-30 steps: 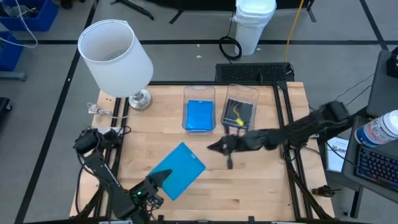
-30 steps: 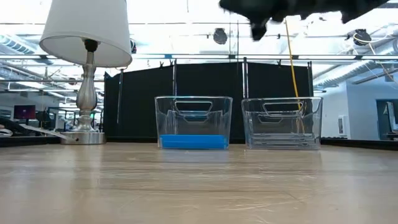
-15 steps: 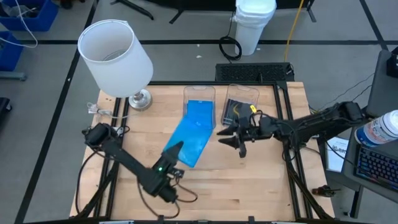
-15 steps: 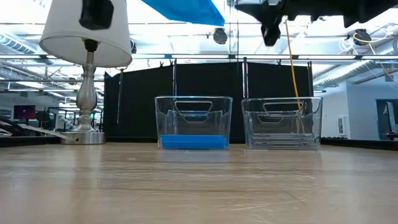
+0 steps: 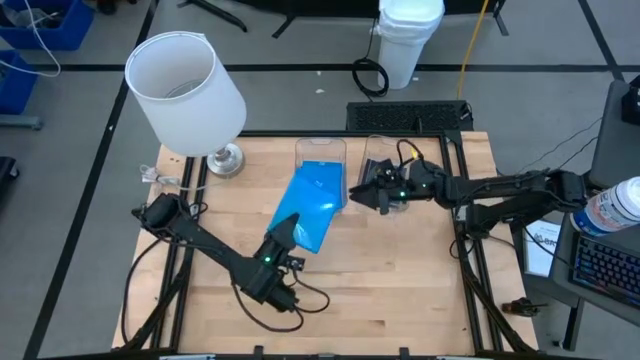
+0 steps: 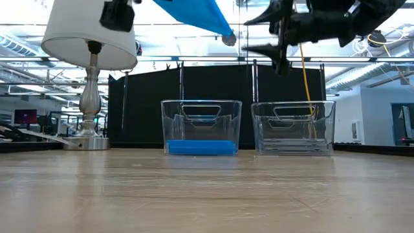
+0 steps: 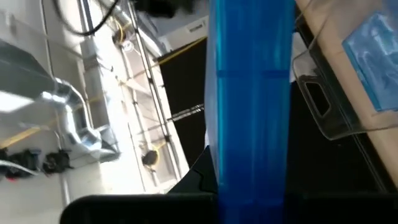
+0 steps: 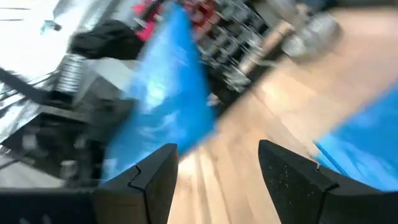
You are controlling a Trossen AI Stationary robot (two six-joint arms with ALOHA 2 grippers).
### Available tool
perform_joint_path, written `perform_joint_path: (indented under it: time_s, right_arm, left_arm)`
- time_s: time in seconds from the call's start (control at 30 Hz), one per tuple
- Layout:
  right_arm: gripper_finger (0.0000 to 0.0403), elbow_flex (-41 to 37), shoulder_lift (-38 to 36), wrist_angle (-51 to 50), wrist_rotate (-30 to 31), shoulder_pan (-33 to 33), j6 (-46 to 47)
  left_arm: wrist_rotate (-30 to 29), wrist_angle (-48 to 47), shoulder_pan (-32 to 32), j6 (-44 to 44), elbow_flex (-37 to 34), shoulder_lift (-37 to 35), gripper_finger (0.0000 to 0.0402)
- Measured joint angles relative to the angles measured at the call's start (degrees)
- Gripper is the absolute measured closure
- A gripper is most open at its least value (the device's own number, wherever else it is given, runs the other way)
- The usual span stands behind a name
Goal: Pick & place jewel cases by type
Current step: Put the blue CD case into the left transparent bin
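My left gripper (image 5: 284, 237) is shut on a bright blue jewel case (image 5: 310, 208), held high above the table just near of the left clear bin (image 5: 320, 152). The case shows at the top of the low view (image 6: 194, 13). Another blue jewel case (image 6: 199, 147) lies flat on that bin's floor. The right clear bin (image 6: 293, 126) holds grey and clear cases (image 5: 385, 180). My right gripper (image 5: 358, 197) is open with nothing between its fingers. It hangs high at the right bin's near left corner, fingers toward the blue case. My left gripper pinches the blue case between its two fingers at the near edge (image 5: 290, 230), coming slantwise from the table's near left. In the left wrist view the case (image 7: 252, 93) runs forward from the fingers, seen edge-on. It is lifted clear and tilted, its far end over the left bin.
A lamp with a white shade (image 5: 185, 80) stands on its metal base (image 5: 225, 158) at the table's far left. The two bins sit side by side at the far middle. Bare wood (image 5: 400, 290) lies across the near half of the table.
My left gripper has carried the blue case up and toward the far edge, up to the left bin, and the case has turned its far end over the bin. My right gripper has moved toward the far edge to the right bin and has opened.
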Motion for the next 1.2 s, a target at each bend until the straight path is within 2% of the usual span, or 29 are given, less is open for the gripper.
perform_joint_path:
  time_s: [0.1,0.2,0.4,0.53,0.83,1.1,1.2]
  right_arm:
    - [0.0188,0.0,0.1,-3.0,-1.4,-2.1,2.6]
    - [0.0188,0.0,0.3,-0.3,-1.3,-2.7,3.7]
    - [0.0189,0.1,6.0,15.8,-4.8,-2.6,6.1]
    - [0.0198,0.0,11.0,22.0,-8.4,-4.1,9.8]
    - [0.0212,1.6,18.1,37.6,-10.5,-4.6,13.1]
    - [0.0222,4.5,19.7,36.9,-13.5,-4.6,13.7]
    - [0.0236,5.1,19.7,34.9,-14.5,-4.6,11.1]
  left_arm:
    - [0.0,0.0,1.1,-2.0,2.8,0.0,0.0391]
    - [-0.1,0.0,2.1,-3.2,4.9,0.0,0.0391]
    - [0.0,0.1,3.8,-3.9,5.6,0.0,0.0391]
    - [0.0,0.1,4.1,-3.5,5.6,0.0,0.0391]
    - [-0.2,3.1,4.3,-3.1,5.6,0.0,0.0391]
    - [-0.4,4.9,4.4,-1.9,5.6,0.0,0.0391]
    - [-0.2,5.0,4.4,-2.2,5.6,0.0,0.0391]
